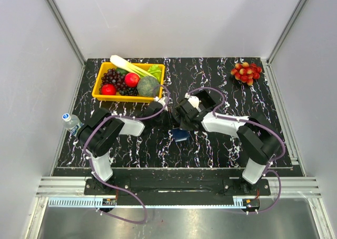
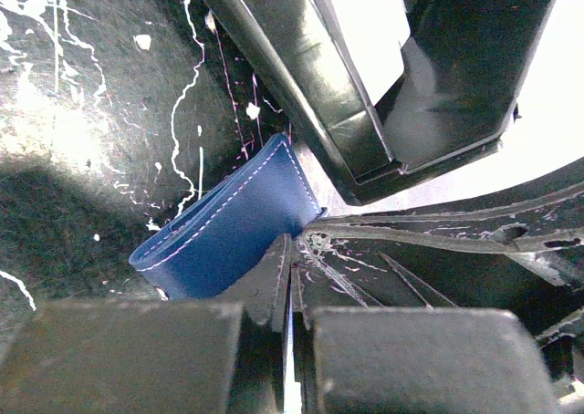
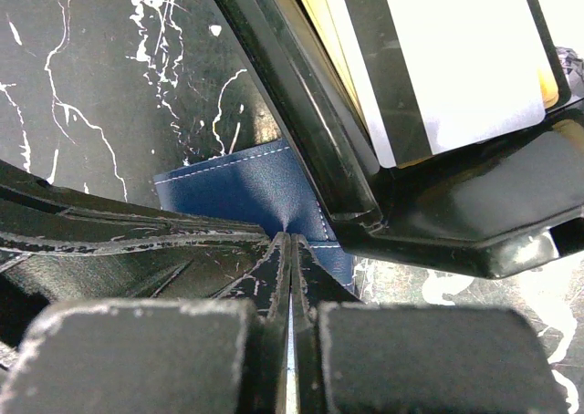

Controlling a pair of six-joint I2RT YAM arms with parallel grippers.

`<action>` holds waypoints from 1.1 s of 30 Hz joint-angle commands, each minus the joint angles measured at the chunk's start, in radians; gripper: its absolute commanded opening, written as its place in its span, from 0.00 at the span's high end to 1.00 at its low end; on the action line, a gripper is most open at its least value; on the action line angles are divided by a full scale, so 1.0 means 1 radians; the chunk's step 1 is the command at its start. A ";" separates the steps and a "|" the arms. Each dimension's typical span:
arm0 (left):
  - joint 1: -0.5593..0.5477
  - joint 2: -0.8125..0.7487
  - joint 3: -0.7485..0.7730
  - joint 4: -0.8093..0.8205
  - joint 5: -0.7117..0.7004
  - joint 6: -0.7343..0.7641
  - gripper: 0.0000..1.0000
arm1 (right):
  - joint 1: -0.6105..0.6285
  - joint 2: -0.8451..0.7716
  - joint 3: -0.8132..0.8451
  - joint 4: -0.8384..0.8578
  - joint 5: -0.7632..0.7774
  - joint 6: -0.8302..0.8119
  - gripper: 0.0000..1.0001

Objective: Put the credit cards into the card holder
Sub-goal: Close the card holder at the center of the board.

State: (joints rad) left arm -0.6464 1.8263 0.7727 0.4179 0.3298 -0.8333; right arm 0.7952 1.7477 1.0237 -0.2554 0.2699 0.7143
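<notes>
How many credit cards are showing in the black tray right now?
2. A white card with a dark stripe stands in the black tray, and a tan card sits directly behind it. Others may be hidden in the stack.

Both arms reach inward, left gripper [image 2: 290,250] and right gripper [image 3: 289,243] fully closed.

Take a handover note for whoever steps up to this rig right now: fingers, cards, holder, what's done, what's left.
Left gripper: fingers shut, pinching an edge of the card holder.
Right gripper: fingers shut on the card holder too.
Card holder: mid-table, right against the black tray.
Credit cards: in the black tray, a white one over tan ones.
Done: both arms have hold of the card holder; no card seen in it.
Left: open it, then move every card across.
</notes>
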 commanded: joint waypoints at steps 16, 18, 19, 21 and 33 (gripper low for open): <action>-0.036 0.051 -0.081 -0.212 -0.156 0.099 1.00 | 0.036 -0.117 -0.071 0.078 -0.095 0.039 1.00; -0.036 0.053 -0.079 -0.215 -0.156 0.099 1.00 | 0.036 -0.114 -0.079 0.074 -0.090 0.040 1.00; -0.035 0.051 -0.081 -0.217 -0.158 0.099 1.00 | 0.036 -0.116 -0.086 0.071 -0.081 0.043 1.00; -0.035 0.048 -0.082 -0.218 -0.158 0.100 1.00 | 0.033 -0.125 -0.097 0.064 -0.048 0.043 1.00; -0.036 0.039 -0.089 -0.218 -0.164 0.112 1.00 | -0.002 -0.212 -0.111 0.065 -0.038 0.034 1.00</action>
State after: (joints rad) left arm -0.6746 1.8118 0.7506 0.4484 0.2718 -0.8082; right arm 0.8078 1.5848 0.9092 -0.2100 0.1986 0.7414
